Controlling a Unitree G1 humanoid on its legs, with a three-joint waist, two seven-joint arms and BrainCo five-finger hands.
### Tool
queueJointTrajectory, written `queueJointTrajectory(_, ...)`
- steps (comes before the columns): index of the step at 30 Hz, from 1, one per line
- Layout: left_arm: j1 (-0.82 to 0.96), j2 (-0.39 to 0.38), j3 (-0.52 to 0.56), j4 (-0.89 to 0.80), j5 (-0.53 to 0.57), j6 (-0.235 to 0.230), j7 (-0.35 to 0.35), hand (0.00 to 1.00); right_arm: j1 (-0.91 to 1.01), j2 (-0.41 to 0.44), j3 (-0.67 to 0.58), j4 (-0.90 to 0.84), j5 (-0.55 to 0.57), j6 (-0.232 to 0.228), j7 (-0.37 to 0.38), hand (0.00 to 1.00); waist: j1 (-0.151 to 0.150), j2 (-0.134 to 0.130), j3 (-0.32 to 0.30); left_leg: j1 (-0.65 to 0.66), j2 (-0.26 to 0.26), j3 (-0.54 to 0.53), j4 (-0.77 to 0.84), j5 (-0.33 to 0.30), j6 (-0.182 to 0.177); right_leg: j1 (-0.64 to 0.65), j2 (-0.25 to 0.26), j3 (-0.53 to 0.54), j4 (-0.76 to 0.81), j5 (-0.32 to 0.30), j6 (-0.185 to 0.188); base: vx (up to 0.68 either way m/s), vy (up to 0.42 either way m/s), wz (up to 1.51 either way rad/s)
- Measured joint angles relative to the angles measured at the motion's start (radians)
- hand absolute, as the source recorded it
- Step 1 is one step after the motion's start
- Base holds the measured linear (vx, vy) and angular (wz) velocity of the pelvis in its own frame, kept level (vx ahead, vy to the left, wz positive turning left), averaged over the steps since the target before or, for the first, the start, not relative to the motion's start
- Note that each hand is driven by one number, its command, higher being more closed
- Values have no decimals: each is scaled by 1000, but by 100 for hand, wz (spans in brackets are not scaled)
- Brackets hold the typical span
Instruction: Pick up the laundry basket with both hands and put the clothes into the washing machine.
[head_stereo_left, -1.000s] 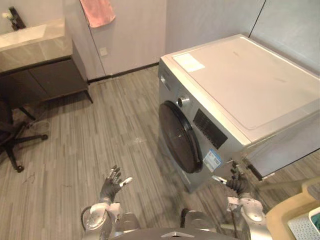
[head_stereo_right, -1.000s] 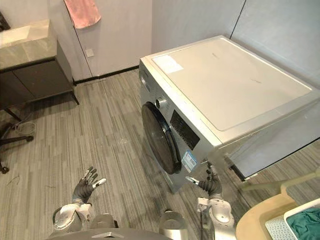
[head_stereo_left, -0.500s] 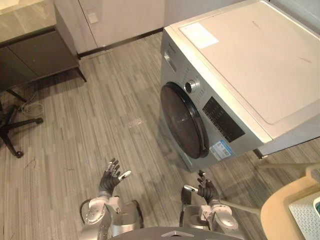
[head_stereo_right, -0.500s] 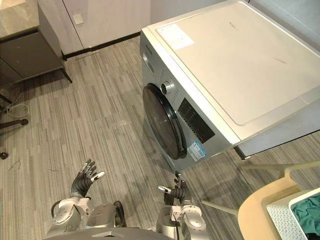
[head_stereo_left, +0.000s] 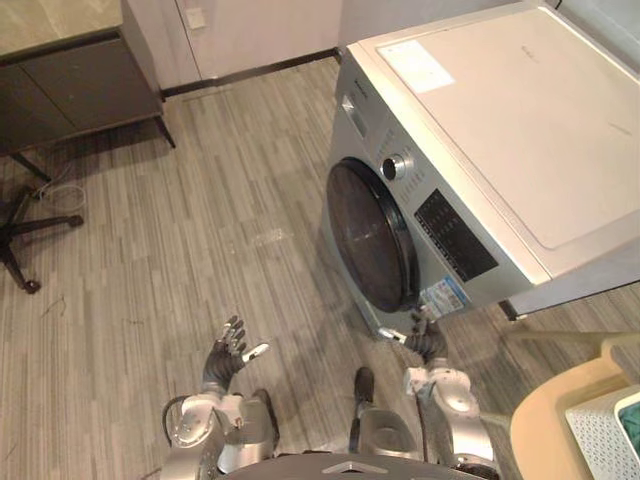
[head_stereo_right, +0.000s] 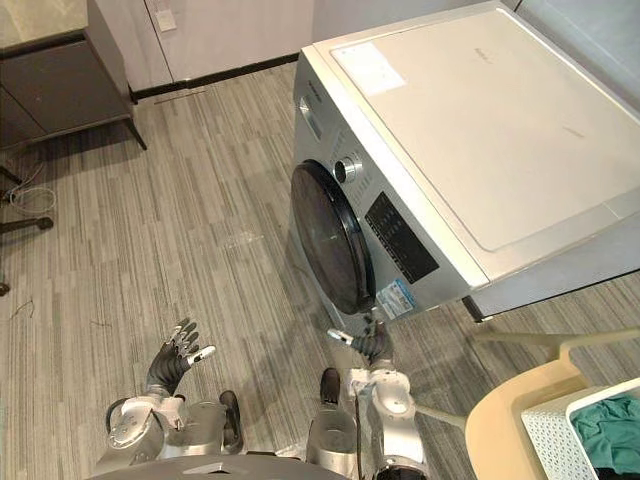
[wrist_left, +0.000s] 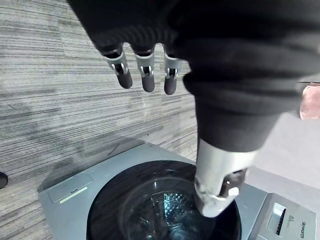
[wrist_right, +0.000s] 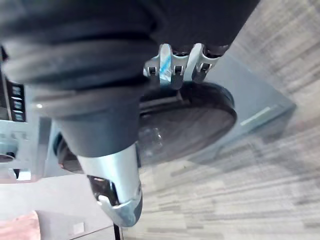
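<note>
- Grey plank floor (head_stereo_left: 150, 250) runs up to a washing machine (head_stereo_left: 500, 130) whose round dark door (head_stereo_left: 375, 235) is closed.
- The left hand (head_stereo_left: 224, 362) hovers over the floor, well left of the machine, fingers spread and empty.
- The right hand (head_stereo_left: 425, 340) is raised just below the door, fingers loose, holding nothing.
- A white laundry basket (head_stereo_right: 555, 435) with teal clothes (head_stereo_right: 612, 430) sits on a beige chair (head_stereo_right: 505, 420), well apart from both hands.

- Floor (head_stereo_left: 170, 250): grey wood-look planks throughout.
- Far wall (head_stereo_left: 265, 25): pale, with dark skirting (head_stereo_left: 250, 72) and a white socket plate (head_stereo_left: 196, 17).
- Dark cabinet (head_stereo_left: 70, 85) with a stone-look top, upper left.
- Office chair base (head_stereo_left: 40, 227) on castors, at the left edge.
- Beige chair (head_stereo_left: 545, 420), lower right.
</note>
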Motion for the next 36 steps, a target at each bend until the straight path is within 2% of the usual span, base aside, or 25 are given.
queueJointTrajectory(7,-9,2,0,0,0,-1,1,0,-79,-7,-76,-2,-29,2,-88,0,5,-22,37,-18,-9,-8,18,2,3,-15,-15,-5,23,-4,-4,-61,6,5)
queueJointTrajectory(14,-23,2,-2,7,0,-2,2,0,-85,4,-108,-62,-31,10,-92,0,5,-22,54,-54,-14,-27,36,3,6,-32,-22,-24,25,-3,-4,-15,-2,7)
queueJointTrajectory(17,-54,15,-32,55,0,-6,2,0,-164,-61,-79,66,-20,8,-92,0,12,-15,64,-59,-14,-26,33,2,7,-35,-22,-23,25,-3,-4,0,0,0)
queueJointTrajectory(19,-76,29,-67,87,0,-8,0,0,-262,-155,-6,208,20,9,-89,0,22,-8,72,-78,-15,-25,38,2,7,-54,-20,-23,25,3,-4,0,0,0)
queueJointTrajectory(21,-78,29,-80,91,-1,-8,-1,0,-315,-200,35,258,46,9,-87,0,28,1,80,-92,-13,-26,50,2,7,-64,-19,-23,25,8,-1,0,0,0)
queueJointTrajectory(26,-80,31,-96,99,-2,-7,-2,0,-380,-250,124,337,145,5,-83,0,45,13,95,-127,-5,-37,69,-2,8,-83,-11,-28,23,19,2,-2,-4,3)
queueJointTrajectory(30,-82,46,-130,101,-5,-7,-9,0,-436,-333,214,420,207,0,-84,0,48,17,98,-152,-3,-48,87,-9,7,-94,-11,-39,26,20,1,-41,2,6)
queueJointTrajectory(33,-87,51,-152,112,-20,-6,-10,0,-477,-424,356,476,265,-31,-81,0,46,19,100,-172,3,-46,106,-13,5,-110,-8,-38,28,20,-12,-65,9,-6)
queueJointTrajectory(35,-97,61,-176,118,-22,-3,-13,0,-510,-513,490,495,329,-40,-70,0,49,21,102,-183,9,-44,113,-18,-2,-119,-8,-45,27,25,-20,-96,1,-6)
queueJointTrajectory(36,-101,71,-198,118,-23,0,-20,0,-543,-583,608,516,368,-40,-43,0,54,24,104,-187,11,-45,119,-18,-4,-120,-6,-49,26,25,-20,-89,-12,-7)
